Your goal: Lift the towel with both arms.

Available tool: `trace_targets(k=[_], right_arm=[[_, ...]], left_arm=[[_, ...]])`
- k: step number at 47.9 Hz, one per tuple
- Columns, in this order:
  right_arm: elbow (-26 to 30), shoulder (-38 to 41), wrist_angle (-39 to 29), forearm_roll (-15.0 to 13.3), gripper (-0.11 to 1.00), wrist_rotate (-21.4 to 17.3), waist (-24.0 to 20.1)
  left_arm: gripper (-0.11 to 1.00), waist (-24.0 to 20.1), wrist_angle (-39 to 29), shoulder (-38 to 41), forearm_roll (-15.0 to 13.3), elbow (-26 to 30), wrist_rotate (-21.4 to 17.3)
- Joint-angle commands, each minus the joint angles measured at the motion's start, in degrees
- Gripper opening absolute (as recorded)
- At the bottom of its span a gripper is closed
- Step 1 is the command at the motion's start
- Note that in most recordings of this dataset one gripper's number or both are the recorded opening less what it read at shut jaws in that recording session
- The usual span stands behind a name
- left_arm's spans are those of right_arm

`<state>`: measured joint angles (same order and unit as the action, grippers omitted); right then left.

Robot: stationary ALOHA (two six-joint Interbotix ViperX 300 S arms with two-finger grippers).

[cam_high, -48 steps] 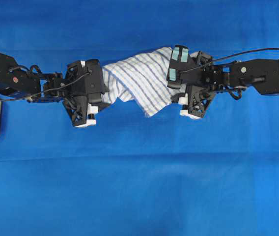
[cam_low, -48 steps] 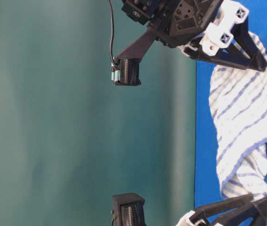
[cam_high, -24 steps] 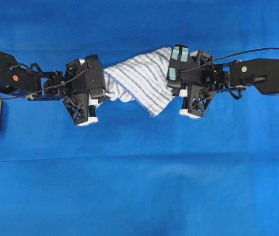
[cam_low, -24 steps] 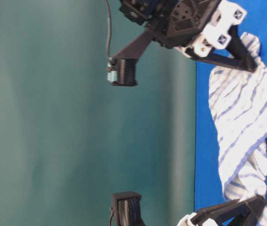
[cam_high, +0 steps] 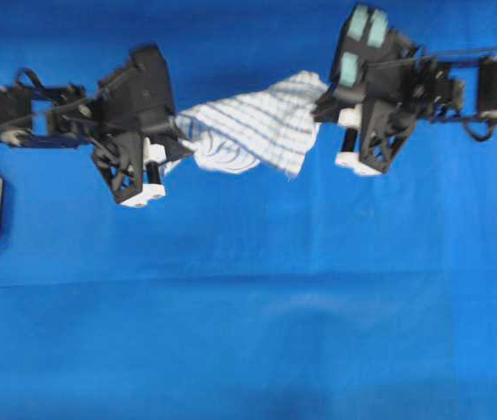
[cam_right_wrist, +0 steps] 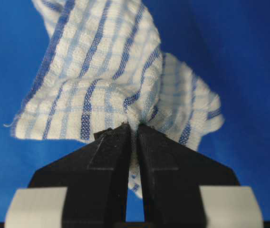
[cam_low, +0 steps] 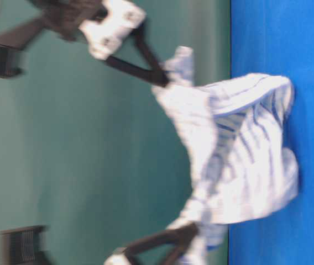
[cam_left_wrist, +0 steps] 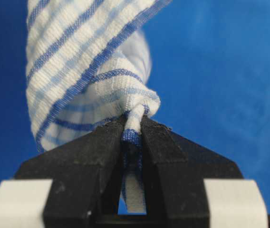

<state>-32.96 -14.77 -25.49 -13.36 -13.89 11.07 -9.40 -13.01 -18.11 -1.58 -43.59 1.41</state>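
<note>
1. Towel (cam_high: 248,131): white cloth with blue stripes, stretched between the two grippers near the far edge of the blue tabletop (cam_high: 248,332). In the table-level view its middle sags, and the lowest folds look to touch the blue surface; blur prevents certainty.
2. Left gripper (cam_left_wrist: 132,130): black wedge fingers pressed together on a bunched corner of the towel, the cloth passing between them.
3. Right gripper (cam_right_wrist: 131,128): fingers likewise pinched on the opposite corner, which fans out beyond the tips.
4. Left arm (cam_high: 65,114) and right arm (cam_high: 432,83): enter from opposite sides of the overhead view, well apart.
</note>
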Motion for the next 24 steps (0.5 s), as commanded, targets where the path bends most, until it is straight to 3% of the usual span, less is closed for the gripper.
trace_targets(k=[1, 24], right_arm=[[4.13, -4.22, -3.60, -0.26, 0.07, 0.26, 0.18], [19.25, -11.43, -16.35, -0.35, 0.07, 4.92, 0.18]], left_arm=[[0.06, 0.09, -3.25, -4.04, -0.09, 3.69, -0.18], [0.06, 0.00, -22.76, -10.37, 0.88, 21.97, -1.05]])
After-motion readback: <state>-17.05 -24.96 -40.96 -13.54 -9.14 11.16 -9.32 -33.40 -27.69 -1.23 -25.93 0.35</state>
